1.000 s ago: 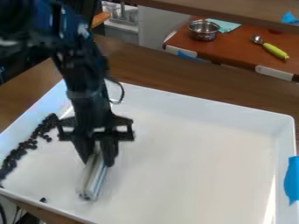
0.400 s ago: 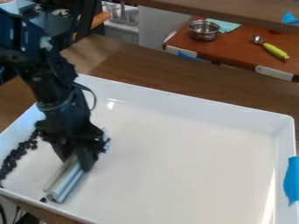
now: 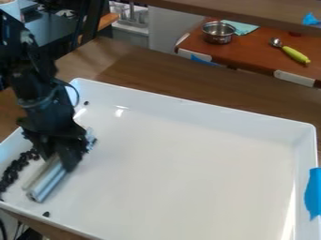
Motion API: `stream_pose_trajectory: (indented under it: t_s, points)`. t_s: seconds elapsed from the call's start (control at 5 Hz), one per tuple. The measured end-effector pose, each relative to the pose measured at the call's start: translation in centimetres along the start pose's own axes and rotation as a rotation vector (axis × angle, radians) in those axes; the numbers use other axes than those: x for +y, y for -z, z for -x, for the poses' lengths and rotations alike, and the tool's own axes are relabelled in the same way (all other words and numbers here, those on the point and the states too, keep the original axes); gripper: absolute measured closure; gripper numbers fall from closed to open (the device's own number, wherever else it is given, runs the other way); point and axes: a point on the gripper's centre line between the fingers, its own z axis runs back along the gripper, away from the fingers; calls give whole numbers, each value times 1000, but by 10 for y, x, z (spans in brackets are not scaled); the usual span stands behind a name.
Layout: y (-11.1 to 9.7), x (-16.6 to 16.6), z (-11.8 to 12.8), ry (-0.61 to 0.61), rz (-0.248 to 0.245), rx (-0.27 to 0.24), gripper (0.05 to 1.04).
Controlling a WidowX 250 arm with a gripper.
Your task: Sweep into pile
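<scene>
My gripper (image 3: 57, 161) hangs over the left part of the white tray (image 3: 207, 110), shut on a silvery bar-shaped sweeping tool (image 3: 48, 183). The tool lies slantwise near the tray floor, its lower end toward the front left and its far end showing past the gripper's right side. Small dark pieces (image 3: 11, 174) form a band along the tray's left wall, just left of the tool; the gripper hides part of that side. One loose piece (image 3: 46, 214) sits by the front edge, and another (image 3: 87, 103) is near the back left corner.
The tray's raised walls surround the work area, with blue tape (image 3: 313, 193) on the right wall. Behind it, a brown side table (image 3: 257, 51) holds a metal pot (image 3: 218, 32) and a green-handled scoop (image 3: 294, 54).
The gripper and the tool have moved left toward the dark pieces, and the tool has turned more slantwise. The piece near the back left corner has come into sight.
</scene>
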Motion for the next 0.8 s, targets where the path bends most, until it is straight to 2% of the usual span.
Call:
stream_pose_trajectory:
  t_s: [0.2, 0.4, 0.6, 0.8]
  points:
    - [-2, 2, 2, -22, 7, 7, 701]
    - [-24, -19, -1, -79, 64, 40, 701]
    - [-45, -68, -17, -97, 76, 55, 701]
    - [-49, -115, -28, -98, 26, 74, 701]
